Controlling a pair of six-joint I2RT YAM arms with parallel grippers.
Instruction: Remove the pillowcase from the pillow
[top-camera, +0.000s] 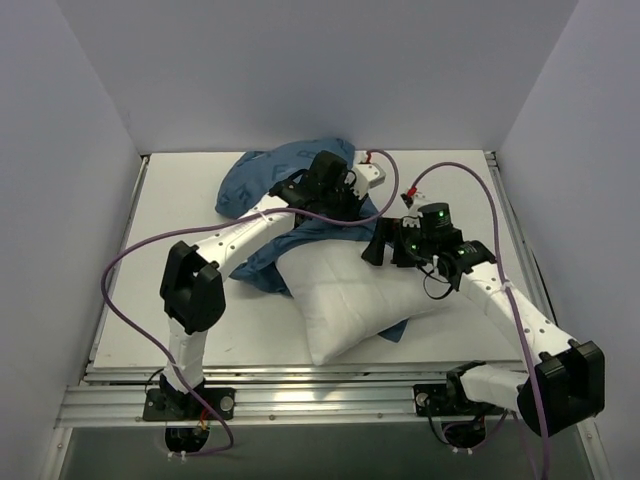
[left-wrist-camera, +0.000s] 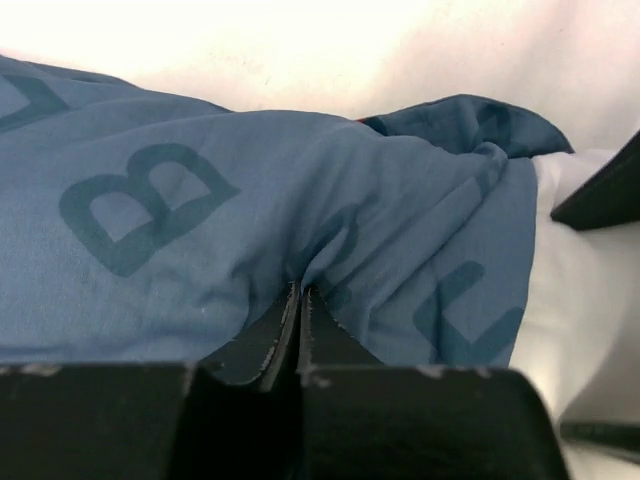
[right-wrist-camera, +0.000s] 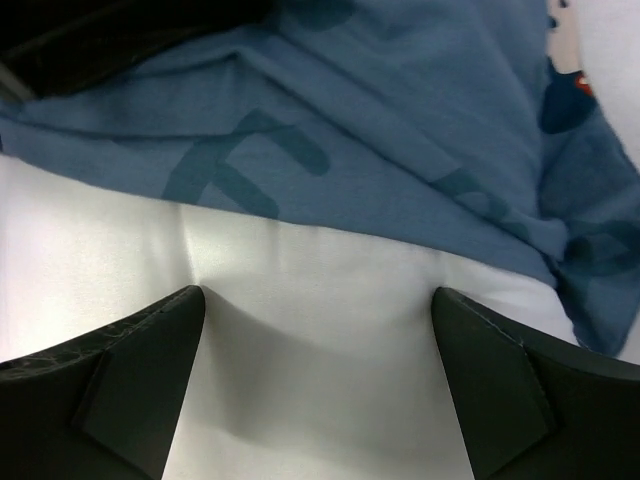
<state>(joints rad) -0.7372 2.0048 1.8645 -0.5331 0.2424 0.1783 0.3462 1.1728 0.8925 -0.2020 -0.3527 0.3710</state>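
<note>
Pillowcase (top-camera: 262, 180), bunched at upper centre, mostly off: your left gripper (left-wrist-camera: 300, 300) pinches its fabric, your right gripper (right-wrist-camera: 318, 330) gapes over the pillow (top-camera: 350, 290) at mid-frame, whose far end you have yet to free.

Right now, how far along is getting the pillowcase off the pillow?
Done: most of the white pillow lies bare, with the pillowcase bunched toward the far side. In hand: the left tool is shut on a fold of the pillowcase, and the right tool is open over the pillow. Left: the pillowcase covers the pillow's far end and shows under its near corner.
</note>
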